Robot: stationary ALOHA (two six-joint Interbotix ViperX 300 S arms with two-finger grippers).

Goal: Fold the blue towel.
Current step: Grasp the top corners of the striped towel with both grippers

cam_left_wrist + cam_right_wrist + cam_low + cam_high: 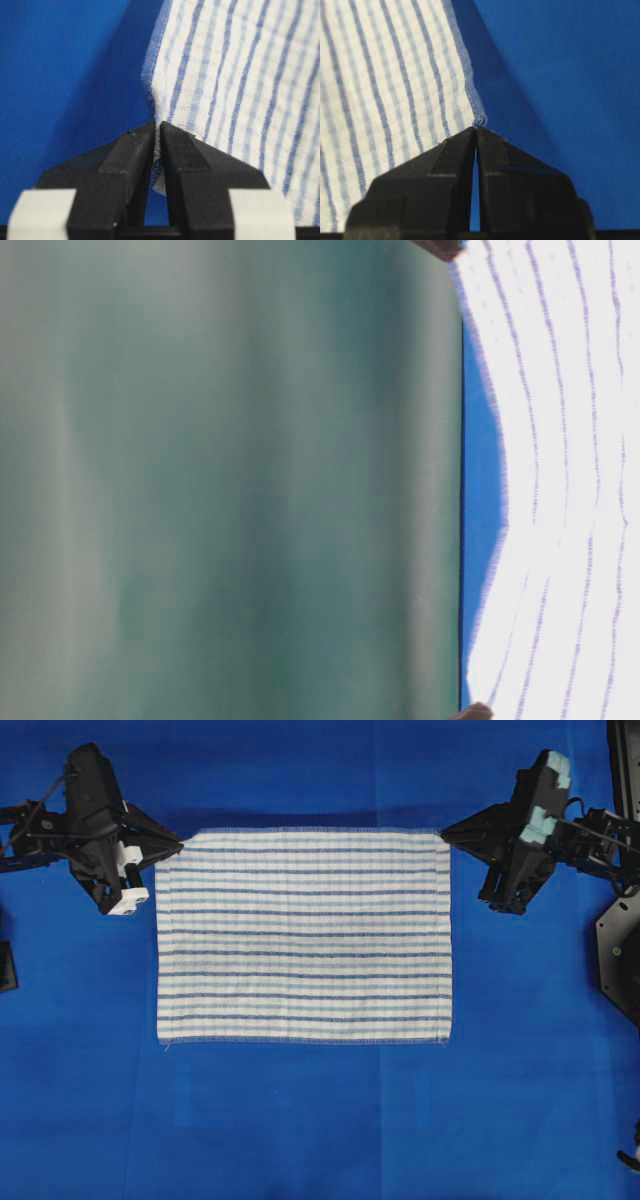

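Both grippers (156, 131) (475, 129) pinching towel (303, 935) far corners.

1. The blue towel (303, 935) is a rectangular white woven cloth with thin dark-blue and pale-blue stripes running along its length, and stitched hems.
2. It is spread open in a single layer, its long sides running left to right in the overhead view.
3. Its two far corners are lifted and pinched, so the far edge hangs stretched between them.
4. In the table-level view, the raised edge sags in a shallow curve.
5. The near edge lies flat on the surface below.
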